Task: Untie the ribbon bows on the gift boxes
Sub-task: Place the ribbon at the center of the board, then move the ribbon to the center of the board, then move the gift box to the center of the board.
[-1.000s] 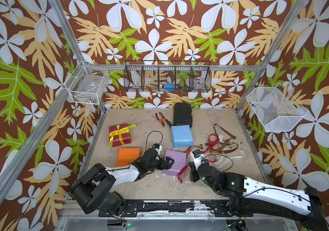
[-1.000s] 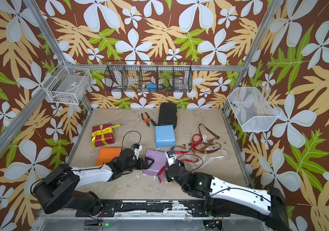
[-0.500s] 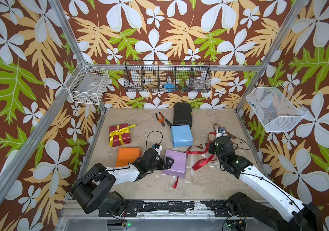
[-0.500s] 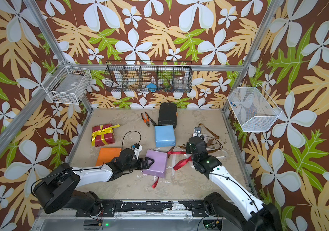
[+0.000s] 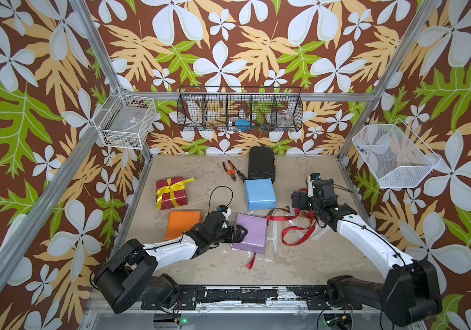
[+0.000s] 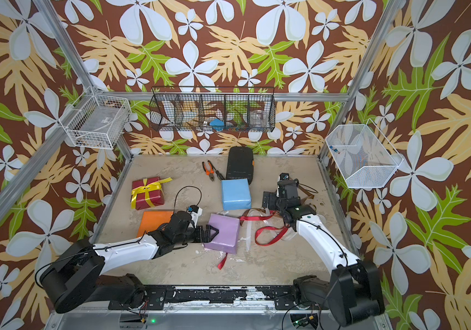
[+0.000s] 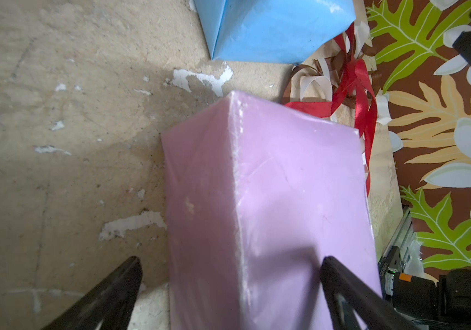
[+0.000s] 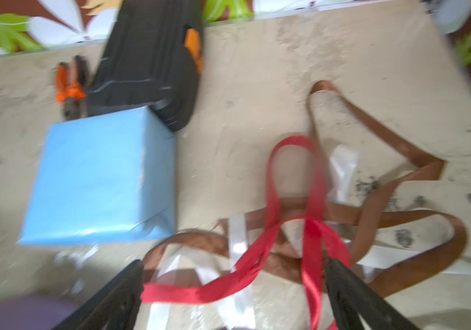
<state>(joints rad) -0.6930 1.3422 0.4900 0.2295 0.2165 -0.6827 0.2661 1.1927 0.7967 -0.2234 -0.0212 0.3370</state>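
Reading the table (image 5: 300,265) as a clock seen from above, with 12 at the far wall, the lilac box (image 5: 252,234) sits near the centre with no ribbon round it. The left gripper (image 7: 230,260) comes at it from 9 o'clock with its jaws spread wide across the box's near edge, one finger over the top face and the other beside the side face, clamping nothing. The red ribbon (image 5: 280,218) lies slack from the box toward 3 o'clock, and one end (image 5: 250,261) pokes out from under the box at 6. It joins a loose heap with the brown ribbon (image 8: 400,215) and the white ribbon (image 8: 238,237). The right gripper (image 8: 234,263) hangs over this heap at about 2 o'clock, jaws wide apart. The red strand runs between them, though the wrist view is too blurred to say whether it touches a finger. The light blue box (image 5: 259,194) is bare, toward 12, just in front of the black case (image 5: 260,165), with pliers (image 5: 230,170) beside that. The orange box (image 5: 182,224) lies bare at 9. At 10 the dark red box (image 5: 182,197) carries the yellow ribbon with its bow (image 5: 174,185) tied.
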